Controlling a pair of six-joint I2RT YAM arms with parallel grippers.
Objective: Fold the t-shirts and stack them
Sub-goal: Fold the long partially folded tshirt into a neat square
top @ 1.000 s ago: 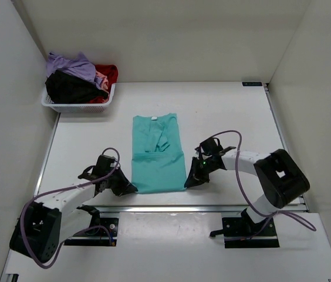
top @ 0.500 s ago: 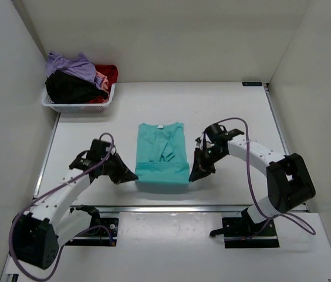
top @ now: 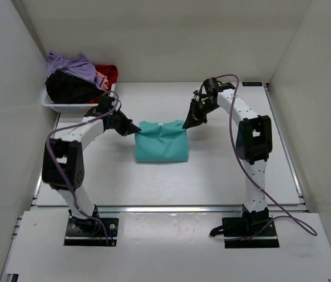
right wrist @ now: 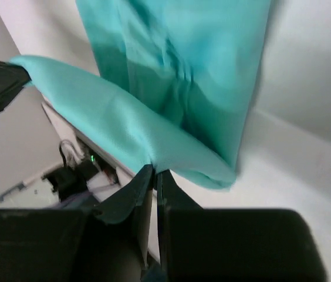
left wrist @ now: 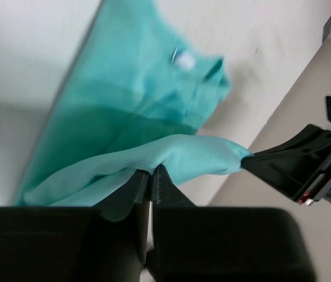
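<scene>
The teal t-shirt [top: 161,144] lies at mid-table, its near half folded up and carried over the far half. My left gripper [top: 135,128] is shut on its left hem corner and my right gripper [top: 185,125] is shut on its right hem corner, both near the collar end. In the left wrist view the shut jaws pinch the teal cloth [left wrist: 154,111] at its edge, with the right gripper's black tip showing at the right. In the right wrist view the shut jaws pinch the teal cloth [right wrist: 171,76] too. Lavender [top: 71,63], black [top: 68,88], red [top: 108,73] and pink [top: 100,78] shirts are piled in the basket.
A white slotted basket [top: 77,106] stands at the far left corner, next to the left wall. White walls close in the table on the left, back and right. The arm bases sit at the near edge.
Both grippers have moved away from the near edge toward the back, carrying the shirt's near hem up and over. The shirt now shows about half its earlier length.
</scene>
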